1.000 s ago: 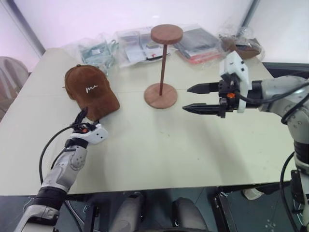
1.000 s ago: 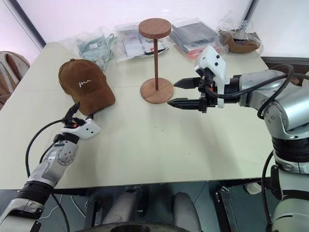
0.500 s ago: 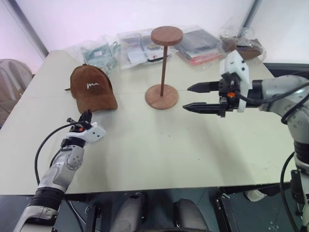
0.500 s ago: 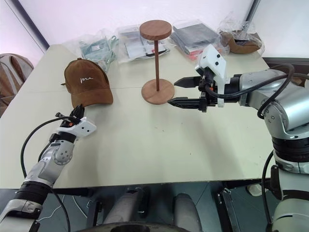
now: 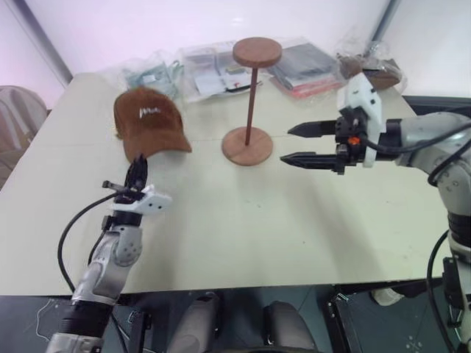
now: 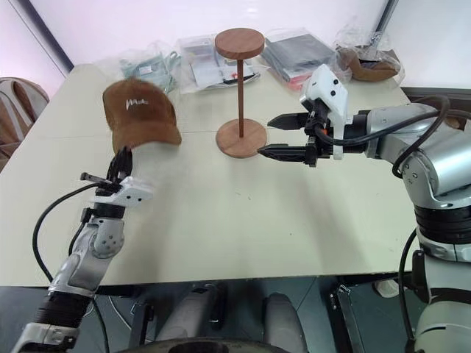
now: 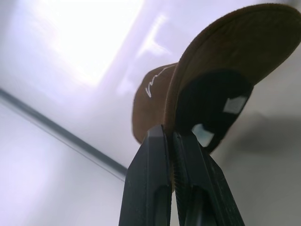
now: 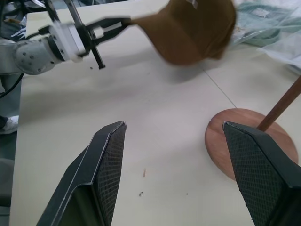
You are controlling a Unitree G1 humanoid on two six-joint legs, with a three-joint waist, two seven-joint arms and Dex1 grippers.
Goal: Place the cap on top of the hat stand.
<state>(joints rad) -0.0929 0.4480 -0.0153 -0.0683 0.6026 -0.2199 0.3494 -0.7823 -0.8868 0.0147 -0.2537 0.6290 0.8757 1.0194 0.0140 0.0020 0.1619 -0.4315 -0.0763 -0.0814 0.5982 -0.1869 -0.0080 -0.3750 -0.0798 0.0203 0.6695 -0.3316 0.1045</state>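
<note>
The brown cap [image 5: 151, 126] with white embroidery hangs tilted above the table's left side, its shadow on the tabletop below. My left gripper [image 5: 137, 165] is shut on the edge of its brim, pointing upward; in the left wrist view the black fingers [image 7: 157, 155] pinch the brim of the cap [image 7: 221, 52]. The reddish-brown hat stand [image 5: 250, 95] stands upright at mid-table, its disc top bare. My right gripper [image 5: 291, 144] hovers open just right of the stand's base [image 8: 249, 146], nothing between its fingers.
Several plastic-wrapped packages [image 5: 206, 70] lie along the table's far edge behind the stand, with a brownish wrapped item [image 5: 372, 70] at the far right. A chair [image 5: 15, 110] sits off the table's left side. Bare tabletop [image 5: 243, 213] stretches in front of the stand.
My left gripper has shut on the cap's brim and risen, lifting the cap off the table and a little to the right. The right gripper has stayed in place, open.
</note>
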